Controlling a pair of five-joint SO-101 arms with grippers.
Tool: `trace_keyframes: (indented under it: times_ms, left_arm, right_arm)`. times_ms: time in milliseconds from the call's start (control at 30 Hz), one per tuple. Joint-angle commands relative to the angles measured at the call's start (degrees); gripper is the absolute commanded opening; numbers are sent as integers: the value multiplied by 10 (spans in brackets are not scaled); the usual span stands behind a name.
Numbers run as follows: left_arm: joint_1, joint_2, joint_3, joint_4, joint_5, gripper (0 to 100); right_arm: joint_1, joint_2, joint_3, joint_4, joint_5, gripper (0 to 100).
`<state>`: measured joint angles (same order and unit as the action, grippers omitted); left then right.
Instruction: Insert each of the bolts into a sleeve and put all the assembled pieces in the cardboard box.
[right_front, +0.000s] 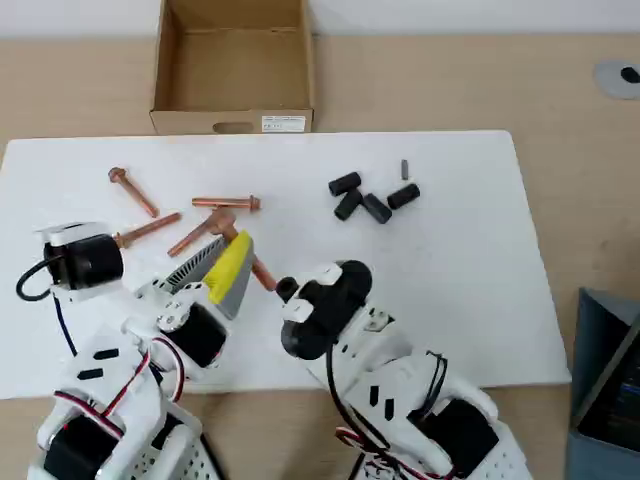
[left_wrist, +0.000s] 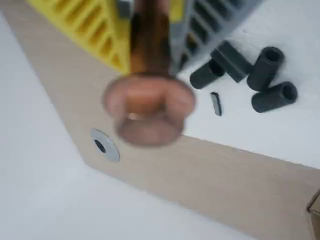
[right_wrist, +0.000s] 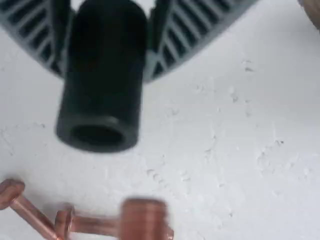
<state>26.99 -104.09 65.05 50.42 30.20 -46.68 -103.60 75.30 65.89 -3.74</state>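
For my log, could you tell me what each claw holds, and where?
Left claw: copper bolt, by the shank. Right claw: black sleeve, by its body, opening free.

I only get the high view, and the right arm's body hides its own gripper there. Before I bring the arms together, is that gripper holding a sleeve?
Observer: Yes. In the right wrist view the right gripper is shut on a black sleeve.
Operator: Can you see the sleeve's opening?
Observer: Yes. Its open bore shows at the free end, which sticks out past the gripper.
Operator: How is the bolt held on the other side?
Observer: In the left wrist view the left gripper is shut on the bolt by its shank, and the head is clear of the gripper.
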Motion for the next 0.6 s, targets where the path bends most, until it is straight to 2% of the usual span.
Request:
trace_keyframes:
  times_ms: [0,300,567]
  left_arm:
    - [15,-3,8,-18,4,2]
    - [22,-3,64,-74,4,2]
    - [22,-4,84,-78,3,2]
  right_arm:
    - [-7,-65,-1,-18,-2,9]
    - [-7,-65,-2,-18,-1,9]
    - [-7,-66,-5,-18,-1,9]
